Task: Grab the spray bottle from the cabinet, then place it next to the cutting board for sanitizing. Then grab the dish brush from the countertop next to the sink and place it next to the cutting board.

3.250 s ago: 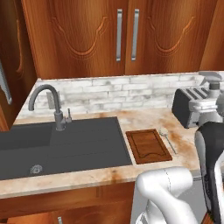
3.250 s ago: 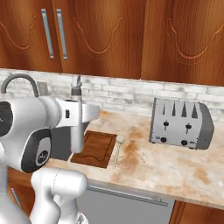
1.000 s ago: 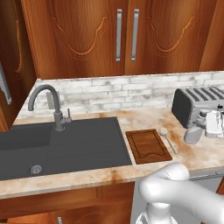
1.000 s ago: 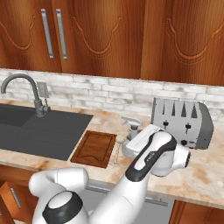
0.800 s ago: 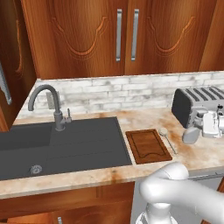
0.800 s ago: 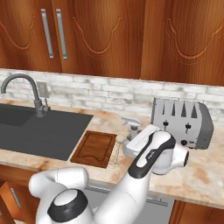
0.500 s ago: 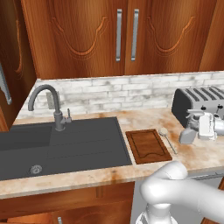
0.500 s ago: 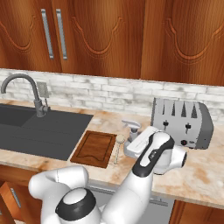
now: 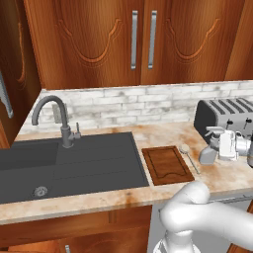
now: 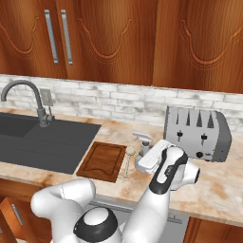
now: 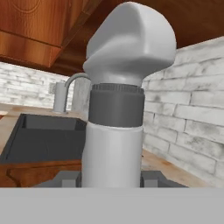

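We count one cabinet (image 9: 143, 42) with two bar handles, one countertop (image 9: 163, 136) and one sink (image 9: 74, 163) (its single faucet at the back left). Then come one four-slot toaster (image 10: 197, 133) and one cutting board (image 9: 167, 164). One dish brush (image 9: 189, 157) lies just right of the board, and the gripper (image 10: 151, 159) clamps one spray bottle (image 10: 141, 154) upright just beyond it.
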### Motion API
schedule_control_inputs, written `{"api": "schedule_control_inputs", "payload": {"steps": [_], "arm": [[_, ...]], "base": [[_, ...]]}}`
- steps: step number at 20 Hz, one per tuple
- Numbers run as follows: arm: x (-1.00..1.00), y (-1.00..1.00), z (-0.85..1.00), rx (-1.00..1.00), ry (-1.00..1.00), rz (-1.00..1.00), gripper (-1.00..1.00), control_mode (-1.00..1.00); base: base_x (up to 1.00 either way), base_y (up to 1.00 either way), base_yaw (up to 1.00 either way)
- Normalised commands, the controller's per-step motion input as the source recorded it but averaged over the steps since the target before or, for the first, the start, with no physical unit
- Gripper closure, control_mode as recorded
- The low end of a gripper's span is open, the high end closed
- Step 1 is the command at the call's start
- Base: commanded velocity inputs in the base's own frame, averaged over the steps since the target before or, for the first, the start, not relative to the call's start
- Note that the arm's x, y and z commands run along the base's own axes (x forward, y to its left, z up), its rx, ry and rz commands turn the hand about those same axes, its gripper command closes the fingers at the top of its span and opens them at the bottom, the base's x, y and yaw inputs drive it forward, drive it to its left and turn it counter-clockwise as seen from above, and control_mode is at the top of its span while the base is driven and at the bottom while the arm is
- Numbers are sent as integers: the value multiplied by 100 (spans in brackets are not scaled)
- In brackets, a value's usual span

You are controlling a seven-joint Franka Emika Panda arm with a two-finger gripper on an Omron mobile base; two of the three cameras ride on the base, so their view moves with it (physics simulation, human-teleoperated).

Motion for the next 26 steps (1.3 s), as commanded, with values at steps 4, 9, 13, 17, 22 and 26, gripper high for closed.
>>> {"api": "schedule_control_inputs", "payload": {"steps": [4, 9, 13, 17, 22, 26], "arm": [[16, 0, -38, 0, 0, 0, 100, -100], [8, 0, -40, 0, 0, 0, 100, -100], [0, -3, -31, 0, -1, 0, -100, -100], [0, -4, -19, 0, 0, 0, -100, -100], [0, -3, -9, 0, -2, 0, -100, -100], [0, -4, -4, 0, -3, 0, -100, -100]], "base": [[0, 0, 0], [0, 0, 0], [0, 0, 0], [0, 0, 0], [0, 0, 0], [0, 0, 0]]}}
